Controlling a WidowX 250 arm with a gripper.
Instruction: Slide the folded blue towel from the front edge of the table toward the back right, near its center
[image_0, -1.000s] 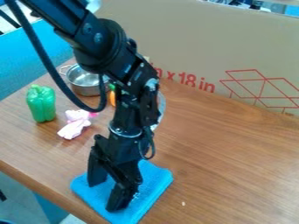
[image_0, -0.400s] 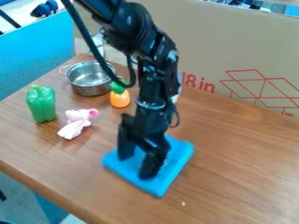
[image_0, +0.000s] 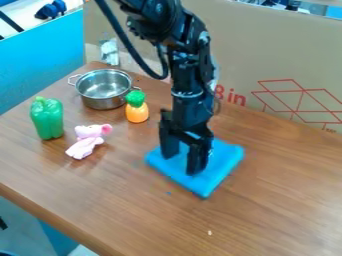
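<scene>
Because the gripper (image_0: 182, 163) has its fingers apart, nothing visibly clamped, its tips probably bear down on the blue cloth (image_0: 226, 156) beneath, keeping it flat; the orange toy (image_0: 137, 113) sits toward eleven o'clock.

Cardboard (image_0: 267, 55) blocks the back; tabletop (image_0: 284, 200) lies open right of the cloth (image_0: 218, 170).

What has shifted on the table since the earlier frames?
The blue cloth has slid up and to the right in the view, away from the near edge of the table, along with the gripper, which rests open on it. The green pepper, pink toy, metal pot and orange toy with the green top stayed put.
</scene>
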